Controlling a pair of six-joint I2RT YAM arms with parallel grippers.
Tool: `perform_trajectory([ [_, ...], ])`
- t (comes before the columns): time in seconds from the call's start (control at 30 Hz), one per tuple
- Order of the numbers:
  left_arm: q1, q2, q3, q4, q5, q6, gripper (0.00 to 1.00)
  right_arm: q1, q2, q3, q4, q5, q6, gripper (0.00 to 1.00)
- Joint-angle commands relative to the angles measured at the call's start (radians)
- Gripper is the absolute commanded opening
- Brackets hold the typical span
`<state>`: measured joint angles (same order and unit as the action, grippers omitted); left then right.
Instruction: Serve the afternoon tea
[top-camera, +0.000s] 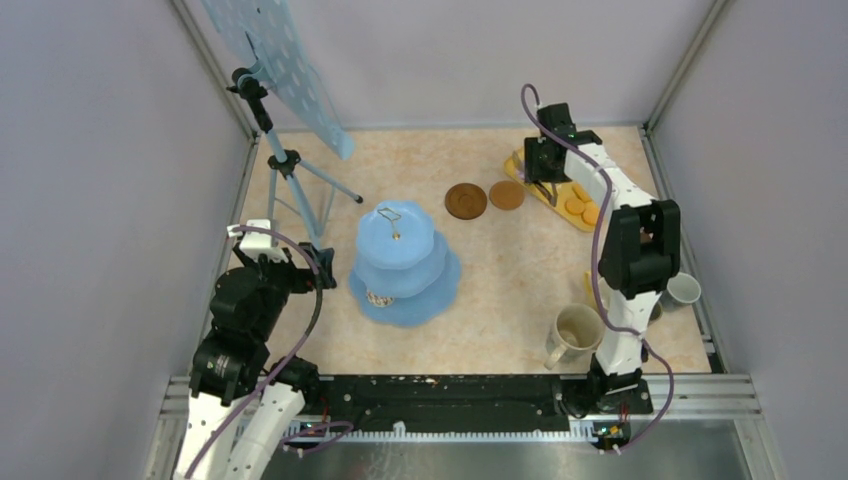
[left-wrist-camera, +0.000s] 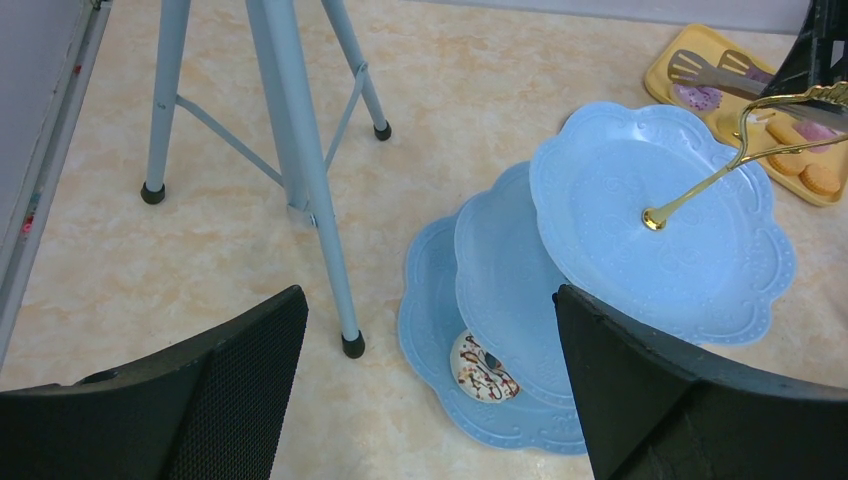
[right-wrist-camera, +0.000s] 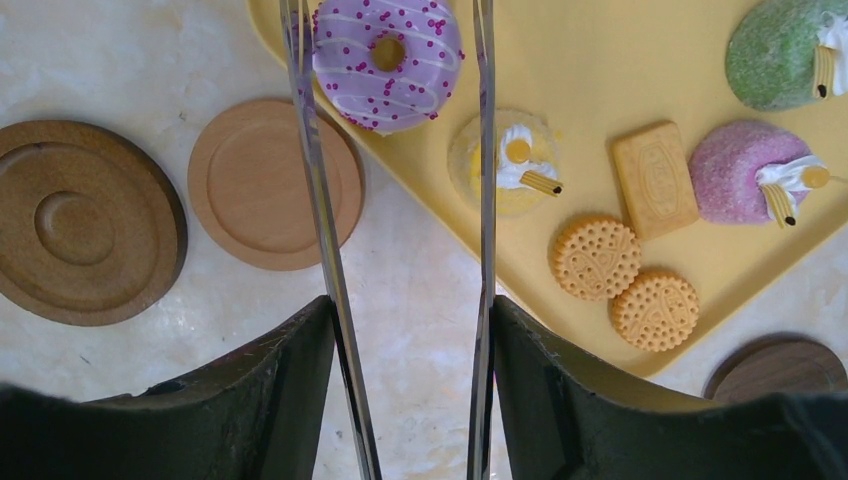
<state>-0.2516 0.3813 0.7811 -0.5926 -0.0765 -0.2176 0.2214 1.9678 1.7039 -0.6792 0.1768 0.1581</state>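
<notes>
Tabletop, marbled beige, under everything. Tall grey tripod at the far left. Beside it, blue three-tier stand near the middle, holding a single white sprinkled donut on its bottom tier. Left fingers released, spread wide with nothing between them, poised above the tabletop on the left side of that stand. Flat yellow tray at the far right, loaded with a purple donut, a green cupcake, a pink cupcake, a pale yellow cupcake, one oblong biscuit and two round orange biscuits. Big beige mug upright by the right arm's base (contents not discernible); small white mug just right of that arm. Dark brown coaster and paler coaster side by side left of the tray, the paler just beside its edge; another dark coaster by a corner of the tray. Right fingers clenched on metal tongs, blades running either side of the purple donut; contact with it impossible to tell.
</notes>
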Motion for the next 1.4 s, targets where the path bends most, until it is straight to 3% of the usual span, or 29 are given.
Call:
perform_trajectory([
  [0.0, -0.005, -0.007, -0.002, 0.045, -0.011, 0.004, 0.99, 0.001, -0.001, 0.015, 0.040, -0.032, 0.009, 0.57],
  [0.53, 0.002, 0.013, -0.001, 0.044, -0.006, 0.004, 0.99, 0.002, -0.063, -0.078, 0.091, 0.001, 0.002, 0.55],
  [0.83, 0.024, 0.017, 0.001, 0.043, -0.003, 0.004, 0.99, -0.001, -0.075, -0.101, 0.093, 0.004, -0.008, 0.60],
  [1.03, 0.030, 0.029, 0.001, 0.042, 0.001, 0.004, 0.99, -0.003, -0.096, -0.109, 0.101, -0.012, -0.002, 0.54],
  [1.2, 0.036, 0.047, 0.005, 0.039, 0.002, 0.003, 0.99, -0.004, -0.208, -0.135, 0.146, 0.003, -0.003, 0.46],
  [1.37, 0.043, 0.067, 0.014, 0.029, 0.003, -0.004, 0.99, -0.004, -0.364, -0.197, 0.197, -0.001, 0.010, 0.45],
])
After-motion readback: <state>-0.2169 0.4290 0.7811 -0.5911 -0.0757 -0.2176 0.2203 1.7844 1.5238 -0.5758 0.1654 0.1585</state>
